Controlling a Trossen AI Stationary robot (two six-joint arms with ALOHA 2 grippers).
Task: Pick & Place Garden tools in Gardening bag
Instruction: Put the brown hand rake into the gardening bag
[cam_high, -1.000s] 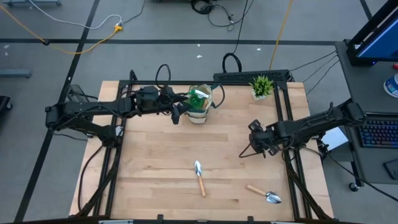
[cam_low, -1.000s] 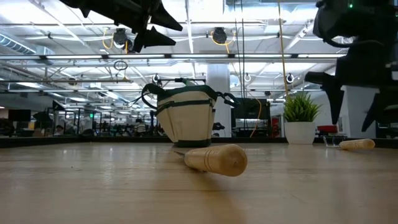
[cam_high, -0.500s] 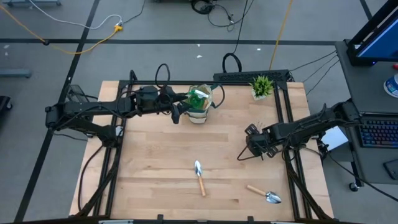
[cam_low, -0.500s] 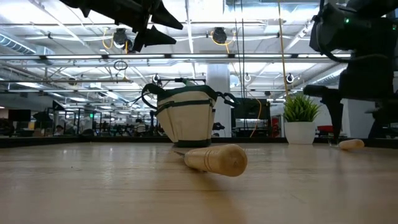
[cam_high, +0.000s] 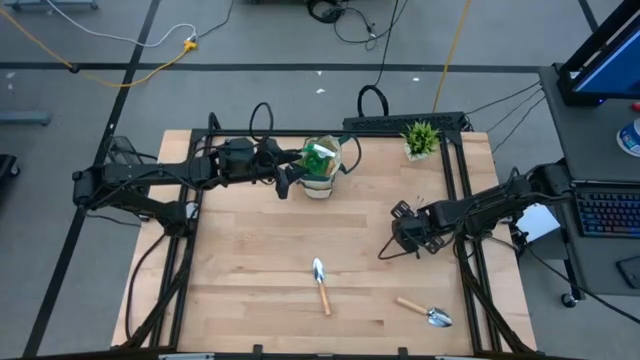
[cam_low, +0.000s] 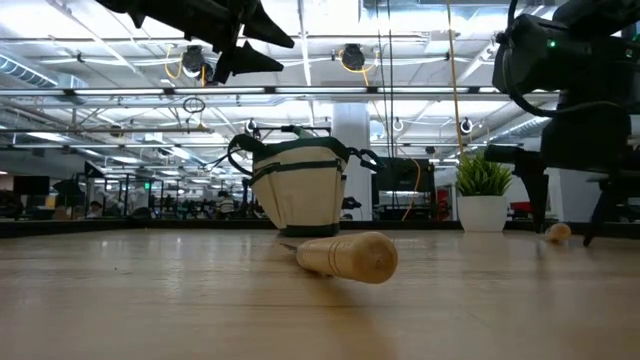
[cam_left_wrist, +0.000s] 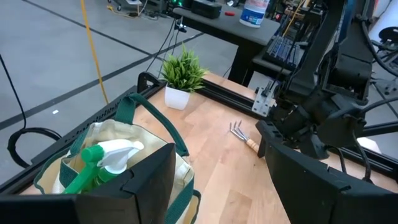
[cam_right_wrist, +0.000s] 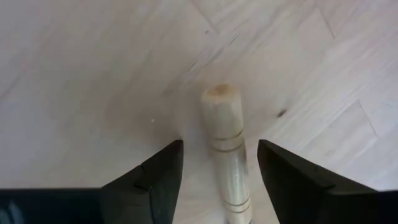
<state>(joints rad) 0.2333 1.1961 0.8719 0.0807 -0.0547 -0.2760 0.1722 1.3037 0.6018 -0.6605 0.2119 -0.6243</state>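
Note:
The beige gardening bag (cam_high: 322, 166) with a green band stands at the table's far middle, with a green spray bottle (cam_left_wrist: 93, 165) inside it. My left gripper (cam_high: 286, 183) is open and empty just left of the bag, above the table. A wooden-handled fork rake (cam_left_wrist: 239, 132) lies at the right. My right gripper (cam_high: 400, 238) is open and points down, with its fingers (cam_right_wrist: 155, 177) on either side of the rake's handle end (cam_right_wrist: 221, 106) and apart from it. Two wooden-handled trowels lie near the front, one in the middle (cam_high: 320, 284) and one at the right (cam_high: 428, 313).
A small potted green plant (cam_high: 421, 139) stands at the far right corner, behind the rake. The middle trowel's handle (cam_low: 350, 257) lies close in front of the low camera. Bare wood lies between the bag and the trowels.
My right gripper has gone down and a little toward the table's left, over the fork rake's handle end, which now shows between its open fingers. The rake has turned a little.

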